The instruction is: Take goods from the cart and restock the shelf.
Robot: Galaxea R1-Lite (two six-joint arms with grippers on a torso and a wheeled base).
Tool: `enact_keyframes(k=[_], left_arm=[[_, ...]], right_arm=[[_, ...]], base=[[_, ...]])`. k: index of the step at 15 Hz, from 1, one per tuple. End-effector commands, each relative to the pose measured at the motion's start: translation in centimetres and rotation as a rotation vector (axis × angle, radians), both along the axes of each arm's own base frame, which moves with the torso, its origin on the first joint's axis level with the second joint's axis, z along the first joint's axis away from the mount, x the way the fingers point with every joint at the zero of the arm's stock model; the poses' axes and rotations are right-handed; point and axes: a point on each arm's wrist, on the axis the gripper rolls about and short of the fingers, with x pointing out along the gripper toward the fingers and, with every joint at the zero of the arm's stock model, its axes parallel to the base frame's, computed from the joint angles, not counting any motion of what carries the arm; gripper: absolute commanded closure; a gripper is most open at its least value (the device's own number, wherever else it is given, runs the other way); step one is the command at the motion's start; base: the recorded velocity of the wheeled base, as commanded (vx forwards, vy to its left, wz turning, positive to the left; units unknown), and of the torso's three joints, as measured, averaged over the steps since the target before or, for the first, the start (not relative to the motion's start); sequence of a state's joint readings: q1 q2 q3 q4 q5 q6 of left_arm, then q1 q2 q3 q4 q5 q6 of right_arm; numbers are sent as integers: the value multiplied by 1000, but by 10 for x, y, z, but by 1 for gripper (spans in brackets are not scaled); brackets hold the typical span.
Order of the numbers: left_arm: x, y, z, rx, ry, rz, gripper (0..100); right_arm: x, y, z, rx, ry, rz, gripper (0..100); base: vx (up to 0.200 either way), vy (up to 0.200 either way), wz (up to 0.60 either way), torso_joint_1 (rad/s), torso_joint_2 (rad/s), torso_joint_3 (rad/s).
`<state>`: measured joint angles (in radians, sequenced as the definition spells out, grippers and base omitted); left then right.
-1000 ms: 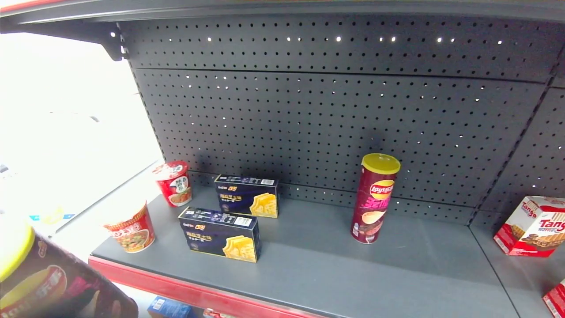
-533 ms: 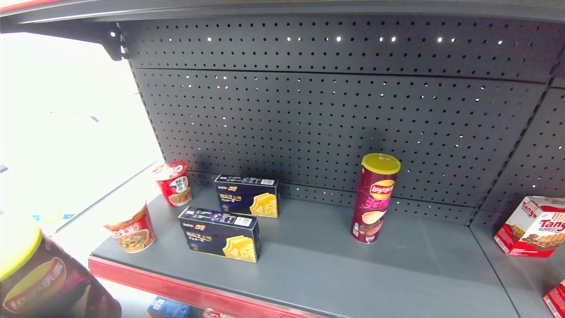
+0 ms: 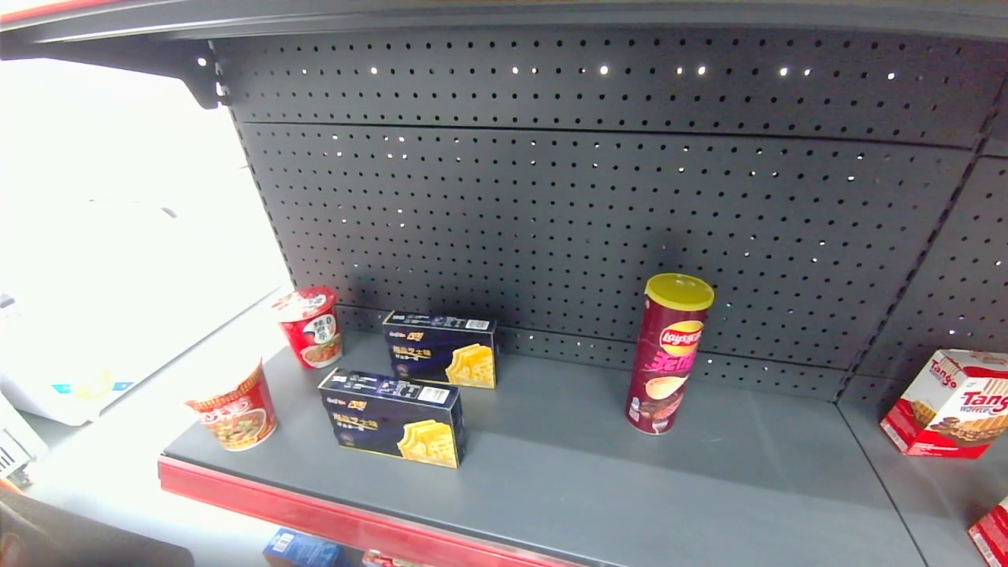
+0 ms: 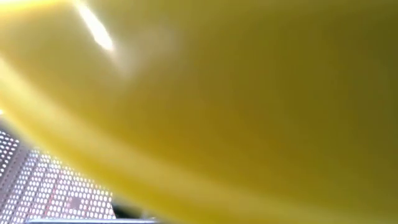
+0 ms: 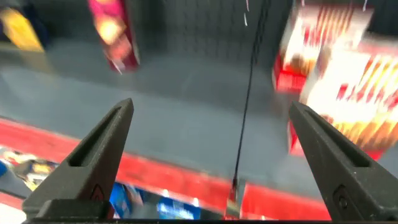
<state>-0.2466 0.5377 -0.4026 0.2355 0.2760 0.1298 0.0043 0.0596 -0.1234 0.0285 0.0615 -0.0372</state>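
Note:
A yellow lid point(image 4: 249, 93) of a chips can sits right against the left wrist camera, so my left gripper holds that can. A dark edge point(image 3: 55, 535) shows at the head view's lower left corner. A matching maroon chips can point(image 3: 668, 354) with a yellow lid stands upright mid-shelf on the grey shelf board point(image 3: 591, 480). My right gripper point(image 5: 211, 104) hangs open and empty in front of the shelf's red front edge point(image 5: 186, 177), with the standing can point(image 5: 112, 34) farther off.
Two dark blue boxes point(image 3: 394, 417) point(image 3: 441, 349) and two noodle cups point(image 3: 311, 327) point(image 3: 234, 405) fill the shelf's left end. Red-and-white wafer boxes point(image 3: 949, 403) sit in the bay to the right. Bare board lies on both sides of the standing can. A perforated back panel point(image 3: 551, 205) closes the rear.
The held chips can, in the head view's lower left corner before, has sunk out of it, leaving a dark edge. The goods on the shelf have not moved.

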Motion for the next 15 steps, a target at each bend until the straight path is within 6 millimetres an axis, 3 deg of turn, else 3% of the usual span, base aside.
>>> enact_keyframes(k=[1,4,9,10,11,13,15], left_arm=[[-6,2,16,-26,-80,10,100],[-4,1,18,-39,-77,26,100],[7,-4,22,-93,-59,-66,100],[9,-5,21,-95,-44,-79,100],[14,-6,19,-100,-26,-87,100],[18,-8,25,-137,-49,-107,100],[20,-8,26,-137,-46,-101,100]], right_arm=[[18,1,37,-63,51,50,0],[29,3,70,-67,33,232,0],[63,13,89,-65,125,408,0],[81,18,98,-67,145,405,0],[111,25,110,-68,153,392,0],[145,33,119,-71,146,361,0],[167,40,124,-73,153,352,0]], base=[[0,0,0,0,0,0],[0,0,0,0,0,0],[0,0,0,0,0,0],[0,0,0,0,0,0],[0,0,0,0,0,0],[0,0,0,0,0,0],[0,0,0,0,0,0]])
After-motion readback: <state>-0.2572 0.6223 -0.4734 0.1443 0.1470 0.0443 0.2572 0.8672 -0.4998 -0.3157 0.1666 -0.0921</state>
